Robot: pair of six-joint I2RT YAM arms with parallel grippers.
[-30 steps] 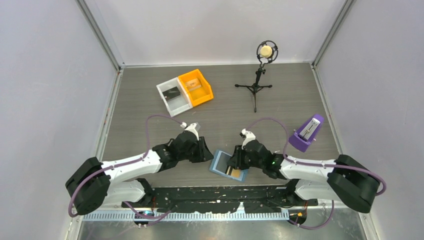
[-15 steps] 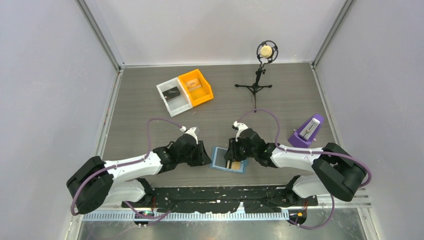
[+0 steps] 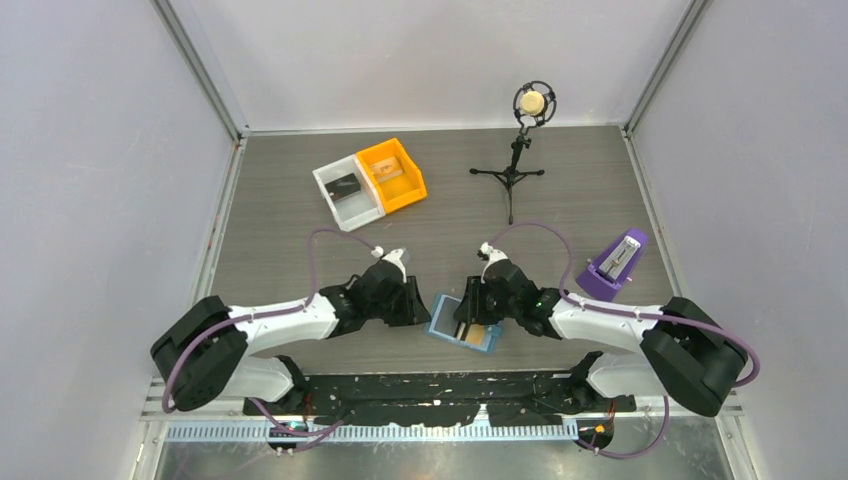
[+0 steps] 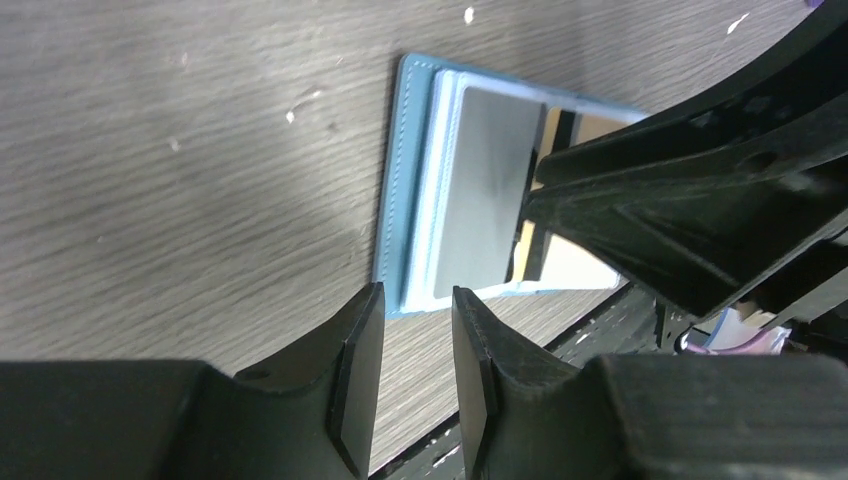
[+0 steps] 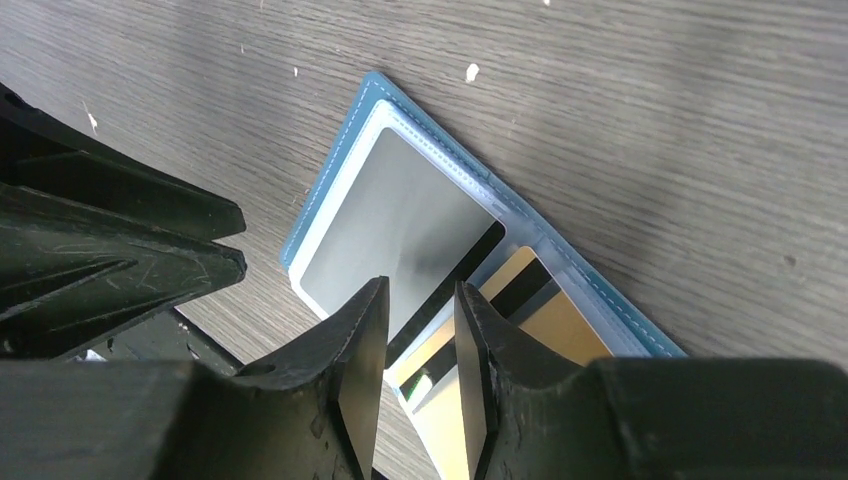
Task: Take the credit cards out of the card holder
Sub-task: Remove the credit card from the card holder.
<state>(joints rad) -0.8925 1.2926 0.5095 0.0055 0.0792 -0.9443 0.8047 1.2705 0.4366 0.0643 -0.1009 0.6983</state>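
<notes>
The light-blue card holder [image 3: 478, 338] lies open on the table near the front edge, between my two grippers. In the right wrist view the holder [image 5: 330, 190] has a dark card [image 5: 400, 220] that shines grey in its clear pocket, and a tan/gold card [image 5: 565, 330] sticks out beside it. My right gripper [image 5: 418, 300] hovers over the cards' edges with the jaws slightly apart and nothing clamped. My left gripper [image 4: 415, 300] is at the holder's [image 4: 395, 200] left edge, jaws slightly apart and empty. Both the left gripper [image 3: 415, 305] and the right gripper [image 3: 468, 305] show from above.
A white bin [image 3: 335, 204] and an orange bin [image 3: 412, 180] stand at the back left. A microphone on a tripod [image 3: 515, 150] stands at the back centre. A purple wedge stand [image 3: 612, 266] is at the right. The black base rail runs just in front of the holder.
My left gripper has come down slightly at the holder's left edge. My right gripper has shifted slightly back over the holder. The holder has slid and turned slightly.
</notes>
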